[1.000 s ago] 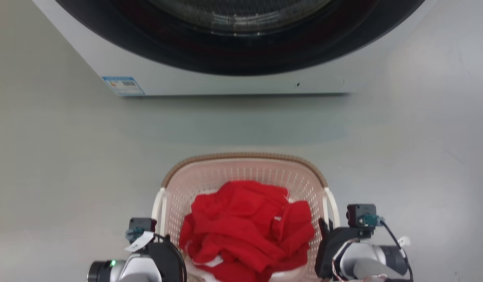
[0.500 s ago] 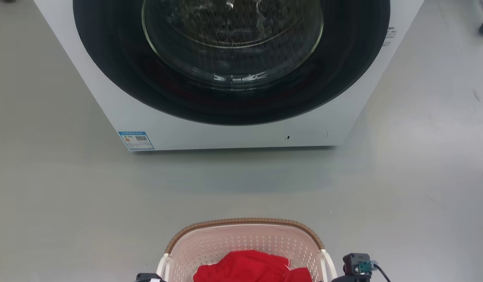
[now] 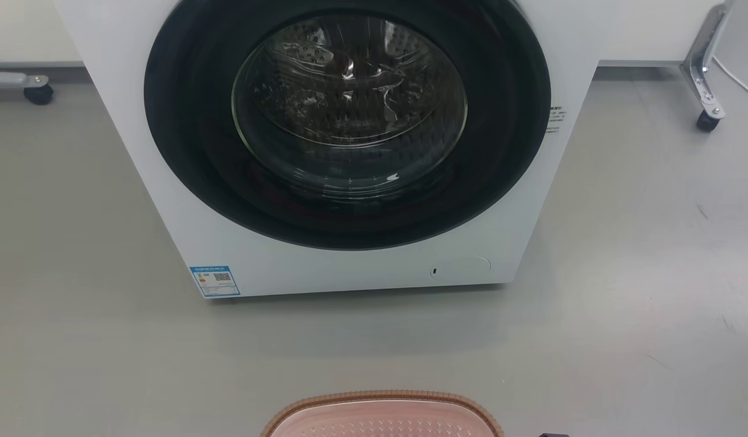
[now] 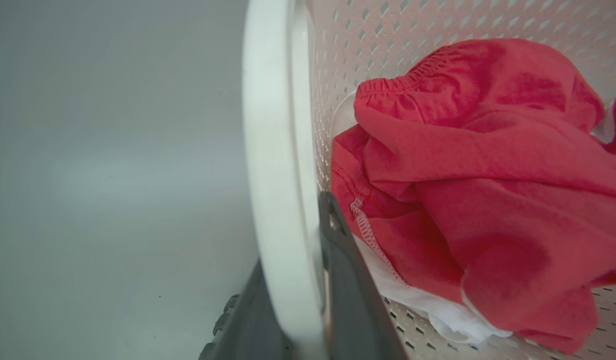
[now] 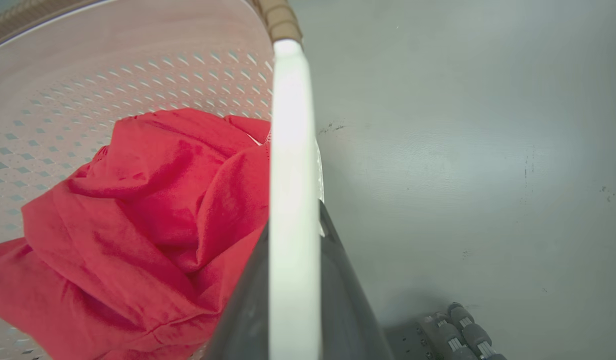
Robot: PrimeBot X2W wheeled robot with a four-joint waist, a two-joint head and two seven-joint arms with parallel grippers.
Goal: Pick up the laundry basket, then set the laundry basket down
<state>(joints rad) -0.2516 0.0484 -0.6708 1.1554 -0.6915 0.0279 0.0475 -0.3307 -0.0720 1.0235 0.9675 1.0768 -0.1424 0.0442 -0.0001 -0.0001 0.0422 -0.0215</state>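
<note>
head view: your laundry basket shows its brown rim at the bottom edge, before the washing machine.
left fingers and right fingers each clamp a white handle between them; red clothing lies inside the basket.

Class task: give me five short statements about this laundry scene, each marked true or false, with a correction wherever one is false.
1. The laundry basket holds a red garment. True.
2. The basket touches the washing machine. False: bare floor lies between them.
3. The left gripper has a finger on each side of a white handle. True.
4. The right gripper grips the red garment. False: it grips the basket's other white handle.
5. The basket's rim is blue. False: it is brown with a woven look.
</note>
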